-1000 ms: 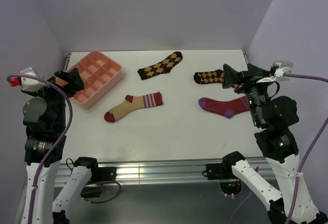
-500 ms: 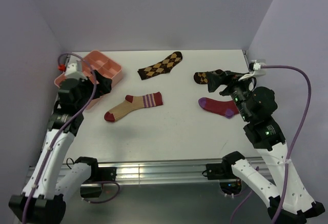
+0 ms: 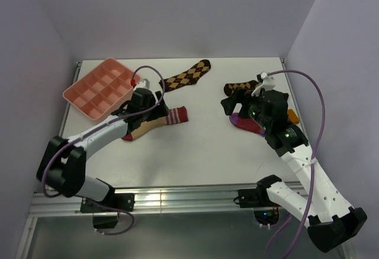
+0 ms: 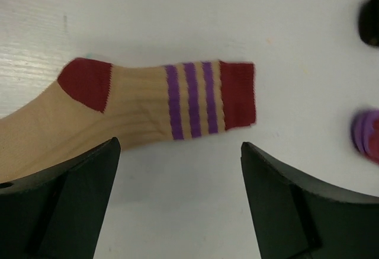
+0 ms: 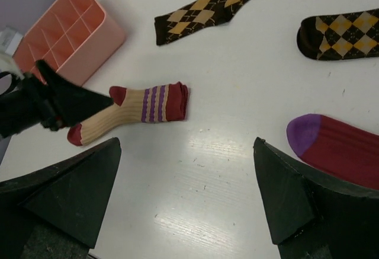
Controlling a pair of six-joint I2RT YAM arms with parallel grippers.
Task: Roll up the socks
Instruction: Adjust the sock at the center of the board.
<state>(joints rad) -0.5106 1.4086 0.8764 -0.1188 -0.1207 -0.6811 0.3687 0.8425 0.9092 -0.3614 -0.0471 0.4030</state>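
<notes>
Left pincer [image 4: 177, 147] spread wide and empty, poised over tan sock [image 4: 142, 102]; I see striped cuff between fingers. Tan sock lies flat on desk [image 3: 195, 152], left of centre. From above, left arm [image 3: 100, 131] covers its heel. Right pincer [image 5: 186, 146] also wide open and empty, by purple toe of crimson sock [image 5: 346, 149] near right edge. Right arm [image 3: 296, 152] hides sock's middle from above. First argyle sock [image 5: 207, 7] toward far edge, second argyle sock [image 5: 340, 34] just beyond crimson toe. Pink tray [image 5: 103, 42] in far left corner.

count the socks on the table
4: tan sock mid-table; crimson sock on the right, partly covered; first argyle sock far centre; second argyle sock far right. None else visible.
</notes>
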